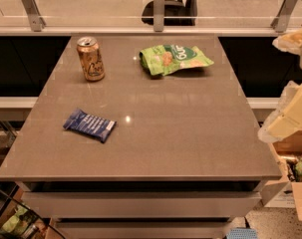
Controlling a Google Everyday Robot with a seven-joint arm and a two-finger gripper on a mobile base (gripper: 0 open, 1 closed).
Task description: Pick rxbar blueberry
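A grey-brown table fills most of the frame, its top running from the glass railing along the upper edge down to the drawer fronts at the bottom. Three metal posts hold the railing: one at the upper left, one at upper centre and one at the upper right. A dark office chair stands behind the glass at upper centre.

The pale, cream-coloured arm comes in at the right edge. The gripper sits there at mid-height, off the right side of the table and above no object. It stands fully open and grips nothing.

There are three objects on the table, one of each kind. The largest is one green snack bag, lying flat in the upper centre, slightly crumpled. Next is one gold drink can, upright in the upper left and well apart from the bag.

The smallest is the one rxbar blueberry, a dark-blue wrapper with white lettering. It lies flat in the left middle of the frame, below the can, with its long side slanting down to the right. It touches nothing else. The bar is well apart from the gripper, on the opposite side of the table, with bare tabletop between them.
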